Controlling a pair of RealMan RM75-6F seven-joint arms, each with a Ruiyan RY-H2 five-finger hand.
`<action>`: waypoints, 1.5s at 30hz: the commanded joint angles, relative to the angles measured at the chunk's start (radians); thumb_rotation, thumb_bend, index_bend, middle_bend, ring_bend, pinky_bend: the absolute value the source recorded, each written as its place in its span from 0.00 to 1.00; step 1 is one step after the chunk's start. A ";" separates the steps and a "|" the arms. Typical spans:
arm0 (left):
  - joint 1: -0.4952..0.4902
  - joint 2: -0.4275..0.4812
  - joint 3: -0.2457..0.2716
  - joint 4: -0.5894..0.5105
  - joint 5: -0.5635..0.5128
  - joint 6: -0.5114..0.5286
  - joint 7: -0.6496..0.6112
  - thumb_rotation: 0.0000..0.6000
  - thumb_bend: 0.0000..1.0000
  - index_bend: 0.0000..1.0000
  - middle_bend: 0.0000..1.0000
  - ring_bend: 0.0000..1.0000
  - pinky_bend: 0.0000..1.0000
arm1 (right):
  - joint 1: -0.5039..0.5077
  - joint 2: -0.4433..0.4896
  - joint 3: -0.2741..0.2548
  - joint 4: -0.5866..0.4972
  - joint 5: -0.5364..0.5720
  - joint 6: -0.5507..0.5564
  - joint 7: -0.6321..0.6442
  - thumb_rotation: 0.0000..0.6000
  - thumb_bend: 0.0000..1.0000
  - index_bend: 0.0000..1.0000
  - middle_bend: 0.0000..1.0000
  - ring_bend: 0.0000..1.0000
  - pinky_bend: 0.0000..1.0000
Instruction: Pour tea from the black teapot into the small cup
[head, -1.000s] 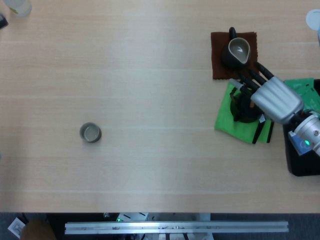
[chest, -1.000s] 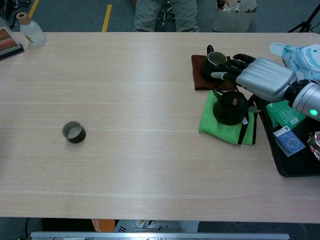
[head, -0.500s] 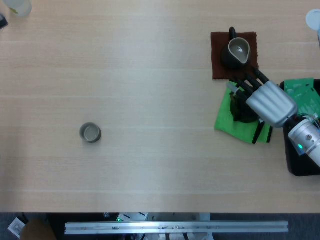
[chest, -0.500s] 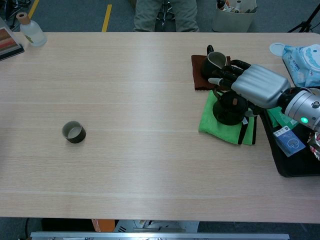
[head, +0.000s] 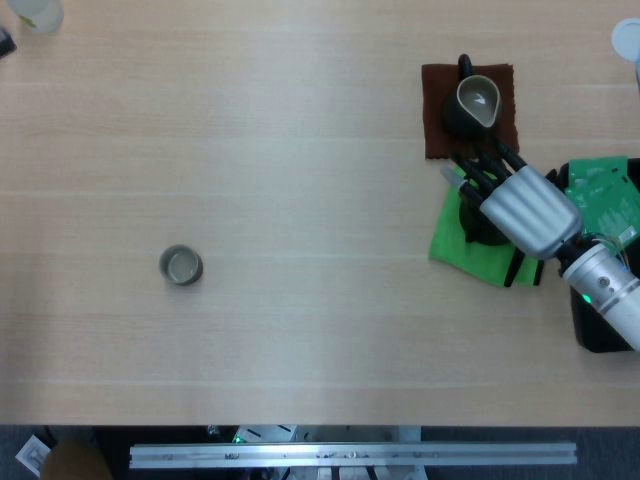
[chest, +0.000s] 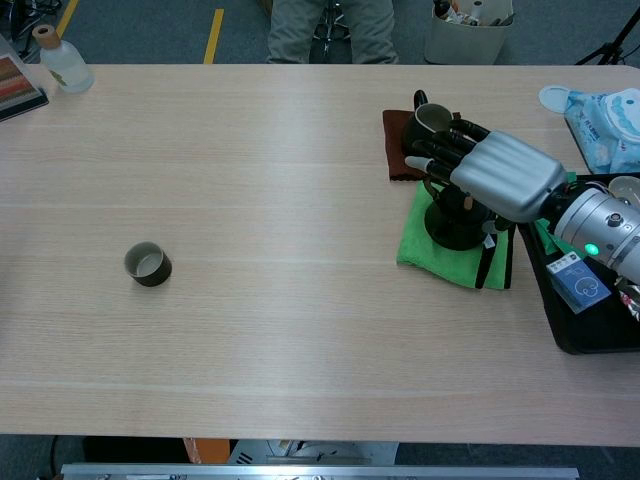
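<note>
While the right hand hangs over the teapot, each view reads as follows.

Head view, right hand (head: 515, 205): silver back uppermost, dark fingers (head: 478, 168) spread and pointing toward the brown mat; it covers most of the black teapot; whether any finger touches the pot cannot be told; nothing visibly held.
Head view, black teapot (head: 482, 228): only a dark edge shows under the hand, sitting on the green cloth (head: 462, 243).
Head view, small cup (head: 181, 266): upright on the worktop (head: 300, 150), well apart from the teapot, far to its left and a little nearer the front edge.
Head view, brown mat (head: 436, 110): just behind the teapot, carrying a dark pitcher (head: 473, 103) with a pale inside.
Head view, left hand: not seen.

Chest view, right hand (chest: 490, 175): fingers (chest: 432, 160) apart, extended over the teapot's handle and lid, not closed round anything that shows.
Chest view, black teapot (chest: 452, 225): its round body stands upright on the green cloth (chest: 425, 248), beneath the hand.
Chest view, small cup (chest: 147, 264): far left of the teapot, standing alone.
Chest view, pitcher (chest: 424, 124): behind the teapot on the brown mat (chest: 396, 150), close by the fingertips.
Chest view, black tray (chest: 580, 320): right of the teapot, under the forearm.
Chest view, bottle (chest: 60, 62): far corner of the worktop (chest: 280, 330), well left of the teapot.
</note>
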 joint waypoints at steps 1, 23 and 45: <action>0.001 0.001 0.001 0.001 -0.001 0.001 -0.003 1.00 0.23 0.12 0.11 0.10 0.07 | 0.000 -0.009 0.006 -0.005 0.006 -0.002 -0.015 1.00 0.00 0.00 0.00 0.00 0.00; 0.012 0.003 0.001 0.021 -0.004 0.011 -0.025 1.00 0.23 0.12 0.11 0.10 0.07 | 0.013 -0.064 0.051 -0.057 0.063 -0.016 -0.084 1.00 0.00 0.00 0.00 0.00 0.00; 0.008 0.009 -0.001 -0.009 -0.007 0.004 0.005 1.00 0.23 0.12 0.11 0.10 0.07 | 0.101 0.072 0.143 -0.185 0.251 -0.208 0.249 1.00 0.00 0.01 0.22 0.11 0.00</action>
